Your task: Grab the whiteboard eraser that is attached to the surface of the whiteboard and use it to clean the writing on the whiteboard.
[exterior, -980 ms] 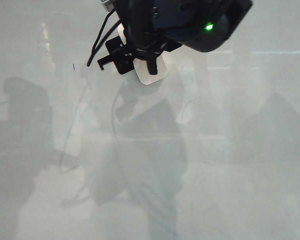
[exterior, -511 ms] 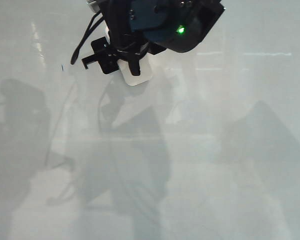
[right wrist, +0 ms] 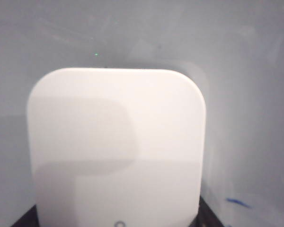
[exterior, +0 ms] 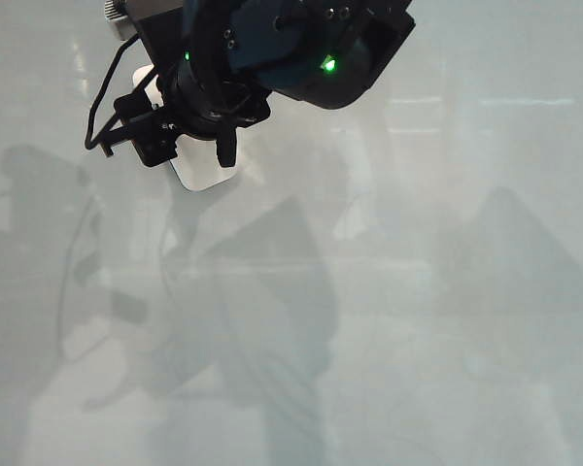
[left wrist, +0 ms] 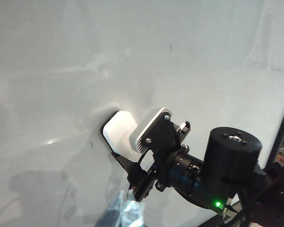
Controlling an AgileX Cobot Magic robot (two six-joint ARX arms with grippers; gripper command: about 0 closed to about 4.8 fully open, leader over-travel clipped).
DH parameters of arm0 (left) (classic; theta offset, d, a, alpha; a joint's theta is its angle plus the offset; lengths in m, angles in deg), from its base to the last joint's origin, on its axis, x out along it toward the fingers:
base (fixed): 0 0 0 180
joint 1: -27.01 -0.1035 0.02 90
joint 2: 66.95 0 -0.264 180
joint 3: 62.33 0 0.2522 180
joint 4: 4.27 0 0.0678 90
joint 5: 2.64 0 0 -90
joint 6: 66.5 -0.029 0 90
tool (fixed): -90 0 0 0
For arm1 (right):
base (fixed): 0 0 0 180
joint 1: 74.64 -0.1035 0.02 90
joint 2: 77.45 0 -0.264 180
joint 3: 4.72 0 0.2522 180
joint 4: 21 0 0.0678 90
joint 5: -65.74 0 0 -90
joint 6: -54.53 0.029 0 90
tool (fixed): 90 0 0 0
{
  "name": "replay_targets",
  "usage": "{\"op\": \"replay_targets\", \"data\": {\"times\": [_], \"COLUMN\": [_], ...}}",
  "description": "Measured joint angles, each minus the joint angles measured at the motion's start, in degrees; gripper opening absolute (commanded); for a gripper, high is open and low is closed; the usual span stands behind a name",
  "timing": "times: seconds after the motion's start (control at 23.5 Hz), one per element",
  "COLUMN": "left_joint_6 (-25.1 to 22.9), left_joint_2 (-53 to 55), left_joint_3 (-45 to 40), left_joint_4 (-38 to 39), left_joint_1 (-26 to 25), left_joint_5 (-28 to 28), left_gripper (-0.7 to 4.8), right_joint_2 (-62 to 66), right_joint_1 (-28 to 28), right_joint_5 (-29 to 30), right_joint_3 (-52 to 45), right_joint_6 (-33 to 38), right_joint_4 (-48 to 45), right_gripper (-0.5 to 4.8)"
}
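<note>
Whiteboard eraser sits clamped between the right gripper's fingers, which close on its two opposite side edges while its flat face lies against the whiteboard near the upper left of the exterior view. It looks like a light, stiff, smooth plastic block, likely slippery, so the short sides are the sensible place to hold, keeping the wiping face flat. In the right wrist view the eraser's white back fills most of the frame and hides the fingertips. A short blue stroke of the writing shows just beside it; the rest is not visible. The left gripper is out of the exterior view, its fingers shut on nothing.
</note>
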Motion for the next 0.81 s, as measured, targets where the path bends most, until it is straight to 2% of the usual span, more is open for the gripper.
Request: {"op": "replay_targets", "data": {"times": [0.21,0.3,0.6,0.81], "left_joint_6": [0.0,0.0,0.0,0.0], "left_joint_2": [0.0,0.0,0.0,0.0], "left_joint_3": [0.0,0.0,0.0,0.0], "left_joint_4": [0.0,0.0,0.0,0.0], "left_joint_1": [0.0,0.0,0.0,0.0], "left_joint_5": [-1.2,-1.3,-1.2,-1.2], "left_gripper": [-0.05,-0.05,-0.05,-0.05], "right_joint_2": [0.0,0.0,-0.1,-0.1], "right_joint_1": [-0.4,-0.5,-0.6,-0.5], "right_joint_5": [-2.5,-7.0,-13.7,-15.5], "right_joint_3": [0.0,0.0,0.0,0.0], "right_joint_6": [-0.1,-3.0,-6.8,-8.7], "right_joint_4": [0.1,0.4,0.5,-2.9], "right_gripper": [0.93,0.93,0.94,0.94]}}
